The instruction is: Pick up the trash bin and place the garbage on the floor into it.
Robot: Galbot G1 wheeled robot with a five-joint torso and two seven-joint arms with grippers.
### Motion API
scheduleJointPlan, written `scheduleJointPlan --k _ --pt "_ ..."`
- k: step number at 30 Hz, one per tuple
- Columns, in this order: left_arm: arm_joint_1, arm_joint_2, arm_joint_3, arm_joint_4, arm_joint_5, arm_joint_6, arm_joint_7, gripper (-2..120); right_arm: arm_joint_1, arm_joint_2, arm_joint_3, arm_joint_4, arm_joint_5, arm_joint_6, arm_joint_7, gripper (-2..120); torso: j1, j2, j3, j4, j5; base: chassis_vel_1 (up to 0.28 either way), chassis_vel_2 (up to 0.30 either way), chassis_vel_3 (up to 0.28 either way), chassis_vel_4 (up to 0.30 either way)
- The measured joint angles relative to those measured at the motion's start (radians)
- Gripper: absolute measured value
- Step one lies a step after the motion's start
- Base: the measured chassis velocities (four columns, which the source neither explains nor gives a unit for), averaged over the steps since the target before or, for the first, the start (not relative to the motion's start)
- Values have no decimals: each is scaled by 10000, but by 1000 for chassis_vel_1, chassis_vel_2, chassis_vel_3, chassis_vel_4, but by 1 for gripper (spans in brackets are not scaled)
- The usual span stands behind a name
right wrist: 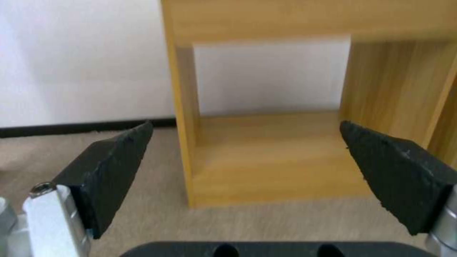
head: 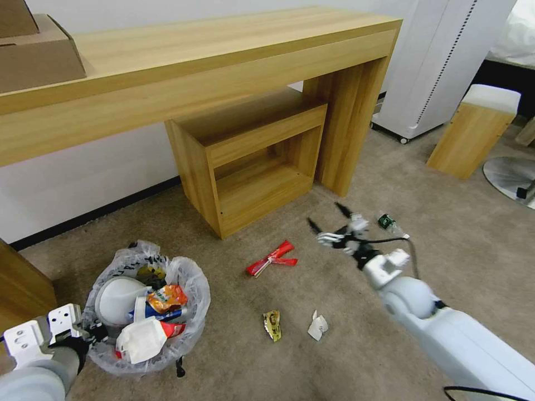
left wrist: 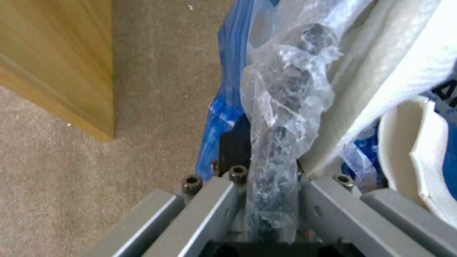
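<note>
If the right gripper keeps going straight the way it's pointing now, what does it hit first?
Likely the small open-fronted wooden cubby: the open right gripper frames its hollow squarely, with bare beige carpet between. Depth is unclear, so it might enter the opening before touching wood.

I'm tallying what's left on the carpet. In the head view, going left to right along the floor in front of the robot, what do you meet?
Left gripper → trash bin → red wrapper → yellow packet → crumpled white paper → green-label bottle.
</note>
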Motion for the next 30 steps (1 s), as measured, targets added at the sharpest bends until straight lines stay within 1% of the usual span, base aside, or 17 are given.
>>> scheduleJointPlan --k 2,3,4,5,6,8,9,10,11,12,14,20,21,23,27,30 --pt "-59 -107 92 140 118 -18 1 0 540 362 -729 -99 951 -1355 1170 100 1 0 1 2 -3 0 0 0 0" --pt "-59 -107 92 140 118 -18 1 0 540 362 -729 -99 951 -1355 1170 100 1 0 1 2 -3 0 0 0 0" --pt "-66 -144 123 174 175 -20 9 0 620 471 -866 -94 1187 -1890 1583 100 1 0 1 3 -1 0 0 0 0" --pt "-63 -246 192 254 303 -21 24 0 689 647 -1027 58 1827 -3505 2748 100 1 0 0 2 0 0 0 0 0" --pt "-58 -282 220 282 353 -21 38 0 688 699 -1073 206 2241 -4286 3406 100 0 0 1 1 -1 0 0 0 0" --pt "-58 -282 220 282 353 -21 38 0 688 699 -1073 206 2241 -4286 3406 100 0 0 1 1 -1 0 0 0 0" --pt "-33 -412 309 424 627 -21 134 0 616 792 -1230 611 3972 -6360 5368 100 0 0 0 -2 0 0 0 0 0" --pt "-35 -491 346 489 734 -21 168 0 528 767 -1248 632 4125 -6849 5531 100 0 0 0 -1 1 0 0 0 0" --pt "-36 -540 388 529 837 -20 205 0 470 739 -1260 632 4181 -7126 5583 100 0 0 0 -2 -1 0 0 0 0" --pt "-36 -540 388 529 837 -20 205 0 470 739 -1260 632 4181 -7126 5583 100 0 0 0 -2 -1 0 0 0 0" --pt "-50 -613 485 624 1060 -15 311 0 407 681 -1294 605 4323 -7546 5578 100 0 0 0 -3 0 0 0 0 0" --pt "-189 -649 625 773 1231 0 372 0 389 703 -1375 479 4288 -8287 4875 100 0 1 0 -2 0 0 0 0 0" --pt "-189 -649 625 773 1231 0 372 0 389 703 -1375 479 4288 -8287 4875 100 0 1 0 -2 0 0 0 0 0" --pt "-237 -658 677 817 1284 4 372 0 393 744 -1576 294 3972 -8338 4479 100 0 0 0 -1 1 0 0 0 0" --pt "-238 -710 732 843 1375 10 375 0 412 787 -1727 98 3724 -8319 4244 100 0 0 0 -1 -1 0 0 0 0" --pt "-211 -828 800 873 1553 21 410 0 343 1019 -1960 -328 3228 -8174 3828 100 -1 0 0 0 -1 0 0 0 0"
